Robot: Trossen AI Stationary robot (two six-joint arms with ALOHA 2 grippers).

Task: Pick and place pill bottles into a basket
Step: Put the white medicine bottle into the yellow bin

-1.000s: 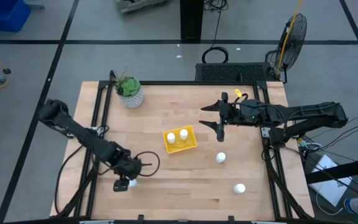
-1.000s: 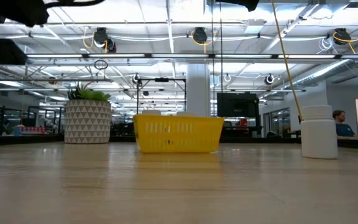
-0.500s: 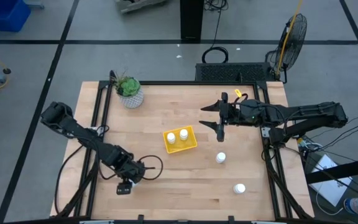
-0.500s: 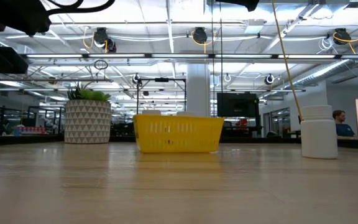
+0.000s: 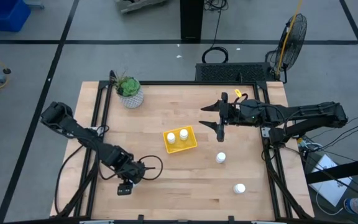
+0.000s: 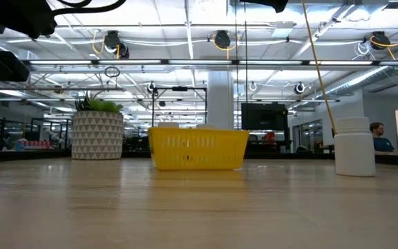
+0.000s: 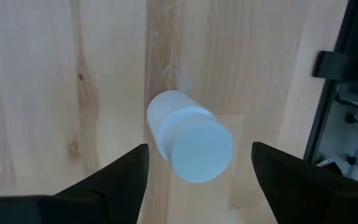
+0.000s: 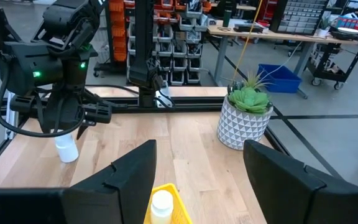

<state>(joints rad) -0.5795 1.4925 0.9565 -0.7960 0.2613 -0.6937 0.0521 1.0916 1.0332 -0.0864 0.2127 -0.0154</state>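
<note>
A white pill bottle [image 7: 191,143] stands upright on the table near its near left corner. My left gripper [image 5: 124,187] points down over it, open, with one finger [image 7: 114,180] on each side and a gap to both; in the high view the gripper hides the bottle. The yellow basket [image 5: 191,144] sits mid-table and holds two bottles [image 5: 171,137] [image 5: 183,134]. Two more bottles [image 5: 220,158] [image 5: 239,188] stand on the table to the near right. My right gripper [image 5: 219,117] is open and empty, above the table to the right of the basket.
A white speckled plant pot [image 5: 130,94] stands at the far left corner. In the low view the basket [image 6: 197,148] is in the middle, the pot [image 6: 97,135] left of it and one bottle [image 6: 354,146] at the right. People show in the room behind.
My left gripper has shifted a little toward the table's right and near edges and now stands over the bottle, which showed beside it a second ago in the high view. The bottle has stayed in place.
</note>
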